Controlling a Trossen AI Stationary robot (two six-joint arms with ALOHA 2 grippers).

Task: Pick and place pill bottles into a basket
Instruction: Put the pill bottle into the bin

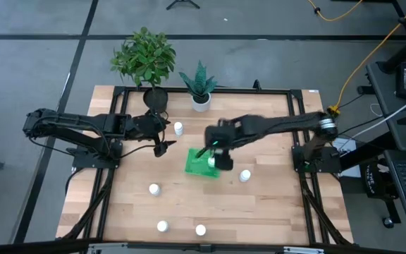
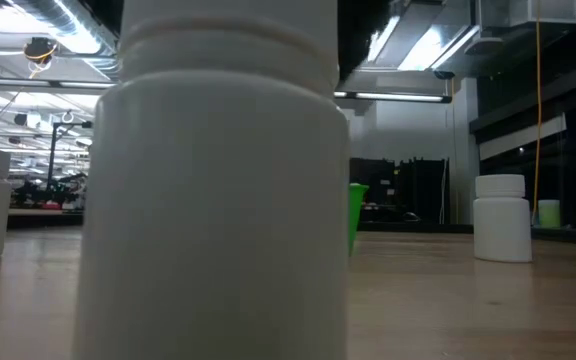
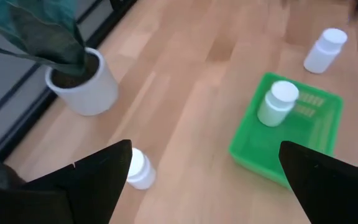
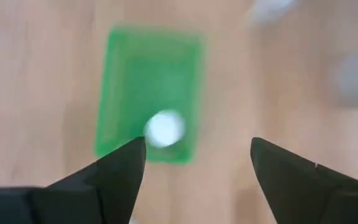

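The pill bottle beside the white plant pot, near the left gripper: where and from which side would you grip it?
That pill bottle stands upright on the table, apart from the pot. Probably best: the open left gripper descends from above and closes across its round body just below the cap; the cylinder offers parallel sides from any direction.

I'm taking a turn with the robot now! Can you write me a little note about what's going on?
Right tool: open, empty, above the green basket.
Left tool: open, empty, near the plants' side of the table.
Done: one pill bottle stands in the basket.
Left: five bottles on the table, one by the white plant pot, one right of the basket, three toward the front.
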